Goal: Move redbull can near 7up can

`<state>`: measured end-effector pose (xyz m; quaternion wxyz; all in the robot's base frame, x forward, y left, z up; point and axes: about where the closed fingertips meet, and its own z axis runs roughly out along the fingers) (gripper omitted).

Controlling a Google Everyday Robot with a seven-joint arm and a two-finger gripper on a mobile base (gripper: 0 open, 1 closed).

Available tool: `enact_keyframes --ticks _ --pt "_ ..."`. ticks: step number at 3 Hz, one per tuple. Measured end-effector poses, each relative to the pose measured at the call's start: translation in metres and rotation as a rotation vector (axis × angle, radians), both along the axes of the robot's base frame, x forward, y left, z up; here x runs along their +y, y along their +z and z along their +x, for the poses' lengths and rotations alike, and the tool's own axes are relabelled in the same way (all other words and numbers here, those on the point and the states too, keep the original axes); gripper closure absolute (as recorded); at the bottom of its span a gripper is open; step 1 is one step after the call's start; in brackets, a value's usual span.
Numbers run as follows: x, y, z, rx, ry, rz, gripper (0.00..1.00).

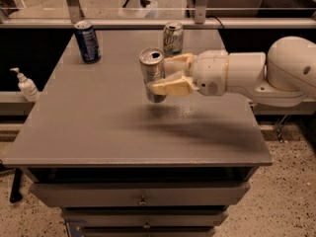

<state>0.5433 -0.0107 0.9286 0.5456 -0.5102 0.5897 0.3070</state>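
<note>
Cream-coloured two-finger gripper (160,76) on the bulky white arm (247,73) reaches in from the right, over the middle of the flat grey table (98,127). Its fingers are clamped around the tall slim silver redbull can (151,70) with faint red and blue markings, one finger on the far side and one on the near side. The can is upright, silver top showing. It looks lifted just clear of the tabletop, with a shadow below it, but contact is hard to judge from this angle. The pale white-and-green 7up can (173,37) stands upright near the back edge, just behind and slightly right of the held can, near but apart. A dark blue can (87,41) stands upright back left, well apart. A white pump bottle (25,85) sits on a ledge left of the table.
</note>
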Motion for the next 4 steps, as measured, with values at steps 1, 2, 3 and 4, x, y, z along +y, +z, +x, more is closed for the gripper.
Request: enact_keyframes --ticks 1,2,3,4 --pt "-0.05 0.002 0.014 -0.023 -0.064 0.003 1.0" --pt "-0.112 0.004 0.048 -0.041 -0.147 0.019 1.0" --pt "-0.16 0.004 0.089 -0.039 -0.211 0.012 1.0" --pt "-0.183 0.002 0.129 -0.017 -0.246 -0.03 1.0"
